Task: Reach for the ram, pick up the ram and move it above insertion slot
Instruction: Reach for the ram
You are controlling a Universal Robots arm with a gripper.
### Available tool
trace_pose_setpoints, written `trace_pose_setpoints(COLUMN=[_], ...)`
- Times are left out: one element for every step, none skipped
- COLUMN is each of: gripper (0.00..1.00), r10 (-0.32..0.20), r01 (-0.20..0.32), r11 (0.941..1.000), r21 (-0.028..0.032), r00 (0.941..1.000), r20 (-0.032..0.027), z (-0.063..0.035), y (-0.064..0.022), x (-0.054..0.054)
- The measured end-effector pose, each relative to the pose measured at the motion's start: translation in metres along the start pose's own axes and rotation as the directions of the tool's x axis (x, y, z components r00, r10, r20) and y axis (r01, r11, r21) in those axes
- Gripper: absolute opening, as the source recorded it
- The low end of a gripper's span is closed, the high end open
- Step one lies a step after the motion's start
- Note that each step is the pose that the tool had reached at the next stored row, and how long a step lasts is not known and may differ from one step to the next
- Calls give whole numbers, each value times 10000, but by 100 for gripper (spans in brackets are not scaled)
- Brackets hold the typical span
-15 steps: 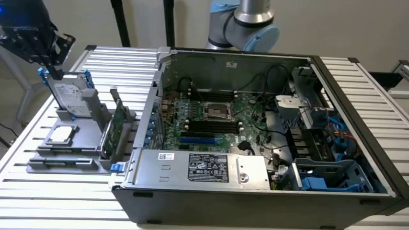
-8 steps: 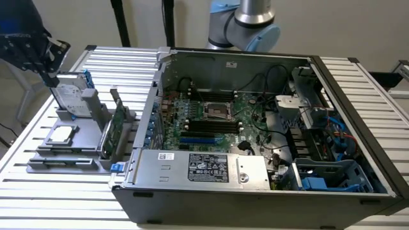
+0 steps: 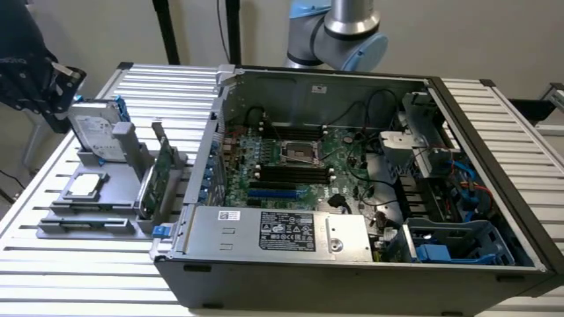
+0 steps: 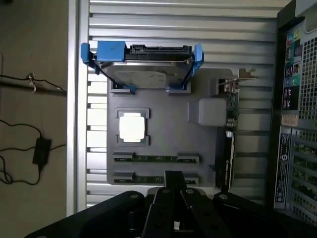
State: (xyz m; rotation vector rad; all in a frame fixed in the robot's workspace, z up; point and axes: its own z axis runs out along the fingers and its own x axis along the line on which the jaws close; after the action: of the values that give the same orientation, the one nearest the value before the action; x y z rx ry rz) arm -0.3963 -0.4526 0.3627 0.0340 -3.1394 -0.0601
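Observation:
Two thin green ram sticks stand on edge in the slots of a grey holder [image 4: 163, 134]. One ram [image 4: 156, 158] is in full sight; the other [image 4: 129, 179] lies partly behind my fingertips. My gripper [image 4: 173, 176] hangs high above that end of the holder, its black fingers pressed together and holding nothing. In the exterior view the holder [image 3: 97, 198] sits to the left of the open computer case [image 3: 352, 264], with the ram sticks [image 3: 84, 226] at its near end. The motherboard's dark memory slots [image 3: 291, 173] lie in the middle of the case.
On the same holder stand a silver hard drive with blue rails [image 4: 143, 69], a square processor [image 4: 132, 126] and an upright green expansion card [image 4: 230, 134]. A slatted metal table [image 3: 79, 277] carries everything. The arm's base [image 3: 339, 33] rises behind the case. Cables lie on the floor [image 4: 29, 148].

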Motion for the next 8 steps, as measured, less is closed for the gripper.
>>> trace_pose_setpoints(gripper=[11, 11, 11, 11, 11, 11, 11, 11], r10=[-14, -30, -47, -64, -82, -101, -123, -153], r01=[14, 30, 47, 64, 82, 101, 123, 153], r11=[10000, 10000, 10000, 10000, 10000, 9999, 9999, 9999], r21=[0, 1, 2, 2, 3, 3, 3, 3], r00=[10000, 10000, 10000, 10000, 10000, 9999, 9999, 9999], r20=[3, 8, 14, 20, 24, 29, 30, 29], z=[-1, -2, -4, -4, -4, -5, -5, -6], y=[-21, -40, -60, -75, -90, -104, -118, -130], x=[6, 13, 22, 31, 40, 49, 56, 63])
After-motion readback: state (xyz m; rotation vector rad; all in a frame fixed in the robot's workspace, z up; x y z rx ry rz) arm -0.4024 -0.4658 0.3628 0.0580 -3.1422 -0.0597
